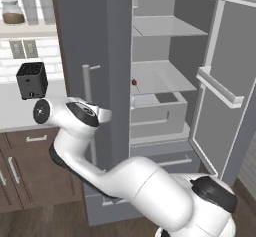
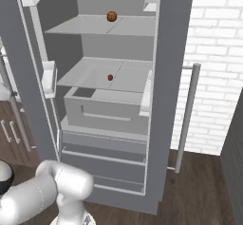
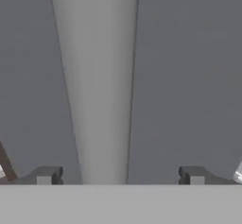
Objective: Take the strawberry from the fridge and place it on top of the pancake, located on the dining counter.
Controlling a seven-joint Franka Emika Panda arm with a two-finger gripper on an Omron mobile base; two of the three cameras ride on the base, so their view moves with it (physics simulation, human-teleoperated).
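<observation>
The fridge [image 2: 114,100] stood with its right door open. The strawberry [image 2: 110,77] lay on the middle shelf [image 2: 90,79], at upper centre of the right base view, with an orange ball [image 2: 111,16] on the shelf above. The end effector [image 3: 120,176] had its jaws spread wide, empty, either side of the left door's handle [image 3: 99,86], well away from the strawberry.

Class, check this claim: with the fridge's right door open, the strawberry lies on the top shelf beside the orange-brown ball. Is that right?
Not quite. The strawberry lies on the lower shelf, alone; the orange-brown ball sits on the shelf above it. The right base view shows this. The fridge does have its right door open.
</observation>
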